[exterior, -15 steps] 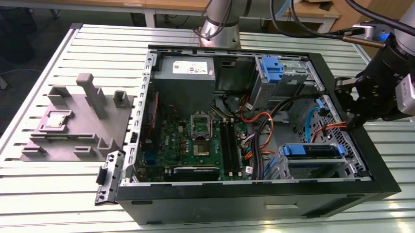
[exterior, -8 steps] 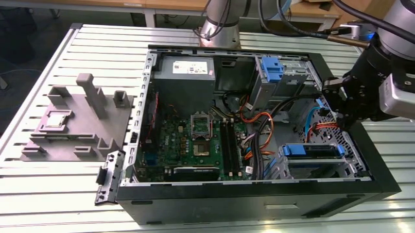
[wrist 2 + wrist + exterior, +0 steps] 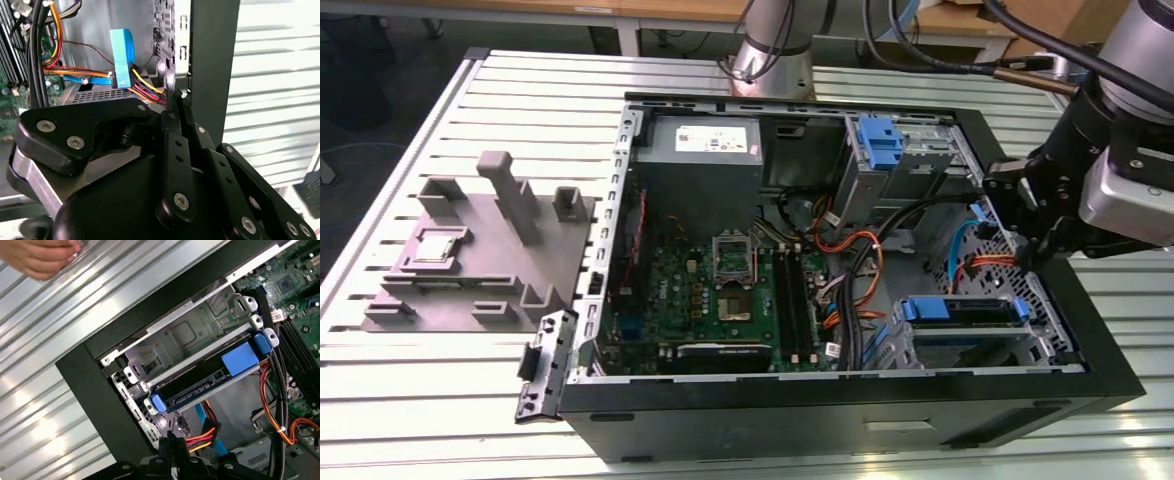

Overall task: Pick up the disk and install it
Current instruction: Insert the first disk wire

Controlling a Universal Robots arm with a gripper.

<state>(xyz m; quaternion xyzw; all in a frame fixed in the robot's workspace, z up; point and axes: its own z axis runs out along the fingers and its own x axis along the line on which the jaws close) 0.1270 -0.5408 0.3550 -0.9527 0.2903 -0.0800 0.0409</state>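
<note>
scene: open black computer case (image 3: 854, 420) lying on its side on a slatted metal table (image 3: 440, 400); motherboard (image 3: 720, 290) exposed inside
disk: sits in a metal drive bay (image 3: 190, 335) at the case's corner, in the first wrist view; dark flat body edge-on with a blue plastic frame (image 3: 240, 362) round it, a wide blue tab at one end and a small blue clip at the other; label not visible from this angle
disk (image 3: 965, 312), exterior view: blue-framed piece in the cage low on the exterior view's right side of the case
disk contact: not held, gripper apart from it
gripper (image 3: 172, 442): black fingers nearly closed, most likely something thin between them; tips sit at the case wall just beside the bay, near a bundle of red, yellow and orange cables (image 3: 202, 435)
gripper (image 3: 172, 100), second wrist view: tips close to the perforated metal edge of the case, blue connector (image 3: 122, 57) with cables just beyond
arm (image 3: 1094, 170): over the case's edge on the exterior view's right
hand (image 3: 42, 257): a person's hand resting on the table outside the case, well apart from the gripper
other: grey power supply (image 3: 700, 150) at the far end; upright blue latch (image 3: 881, 145) near it; grey plastic fixture (image 3: 480, 250) on the table at the exterior view's left
</note>
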